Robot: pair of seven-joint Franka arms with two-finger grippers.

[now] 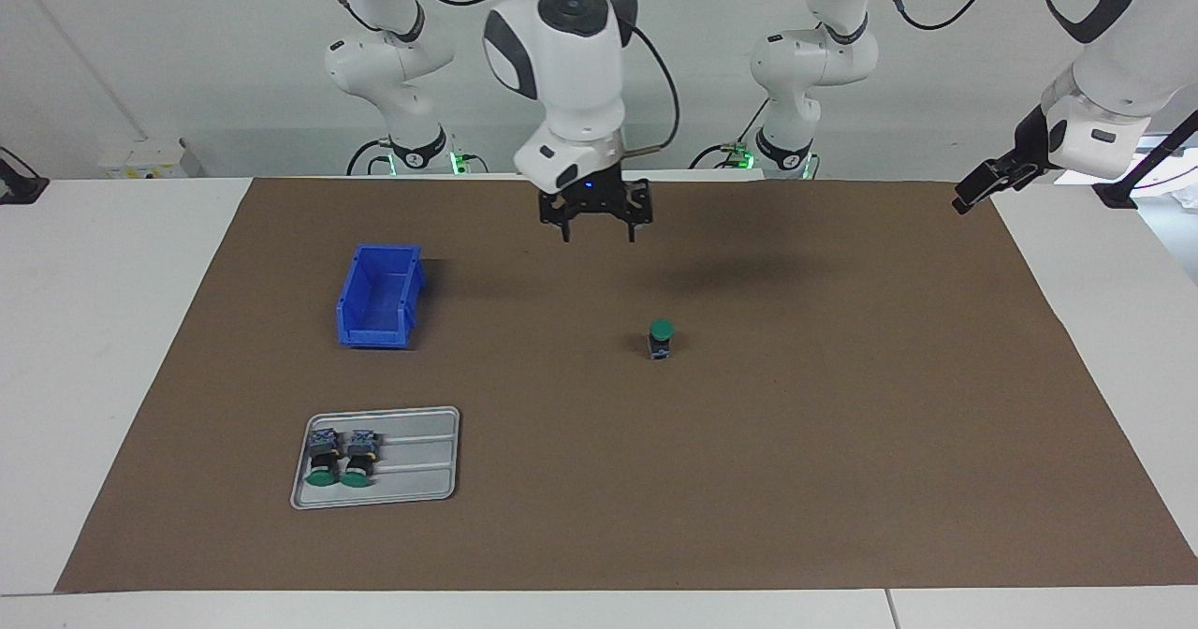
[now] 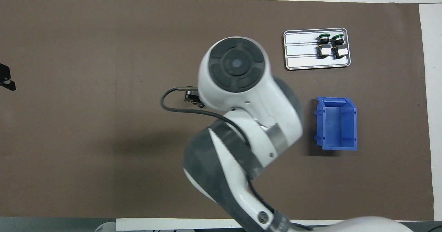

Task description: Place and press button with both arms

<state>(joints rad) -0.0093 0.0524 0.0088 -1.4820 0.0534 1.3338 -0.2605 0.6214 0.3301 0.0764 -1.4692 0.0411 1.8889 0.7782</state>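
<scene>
One button [image 1: 661, 340] stands upright on the brown mat near the table's middle, green cap up. In the overhead view the right arm hides it. My right gripper [image 1: 599, 233] hangs open and empty over the mat, well above the button and apart from it. My left gripper [image 1: 966, 200] waits raised over the mat's edge at the left arm's end, open with nothing in it; only its tip [image 2: 7, 81] shows from overhead.
A grey tray [image 1: 426, 465] [image 2: 300, 54] holds two more buttons [image 1: 342, 458] [image 2: 330, 45] lying on their sides, toward the right arm's end. A blue bin [image 1: 379, 297] [image 2: 336, 123] sits nearer to the robots than the tray.
</scene>
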